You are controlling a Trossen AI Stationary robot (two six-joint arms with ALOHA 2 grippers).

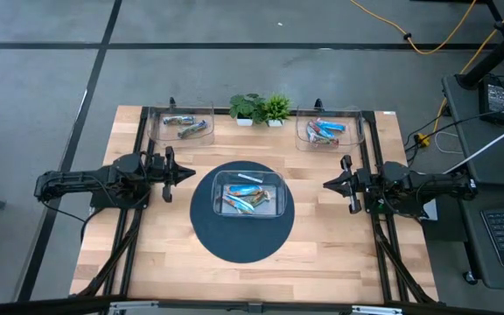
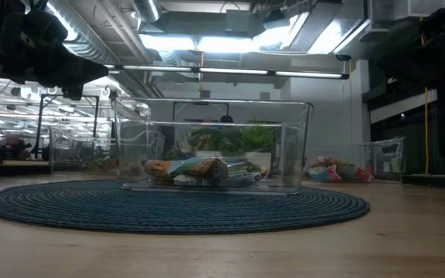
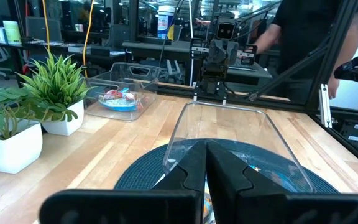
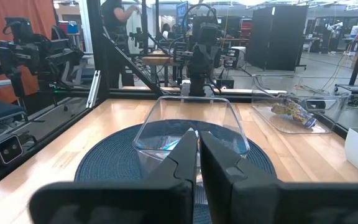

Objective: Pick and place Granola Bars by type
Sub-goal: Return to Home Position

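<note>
All Granola Bars (image 1: 246, 202) lie only partly sorted in three clear bins (image 1: 182, 108) on the table (image 1: 147, 254); the middle bin (image 1: 250, 173) sits between the empty left end effector (image 1: 185, 172) and right end effector (image 1: 328, 185), both pressed together, the left one nearer.

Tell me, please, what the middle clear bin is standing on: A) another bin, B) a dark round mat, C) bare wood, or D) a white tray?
B: the middle bin sits on the dark round mat, while the left gripper and right gripper wait at either side.
</note>
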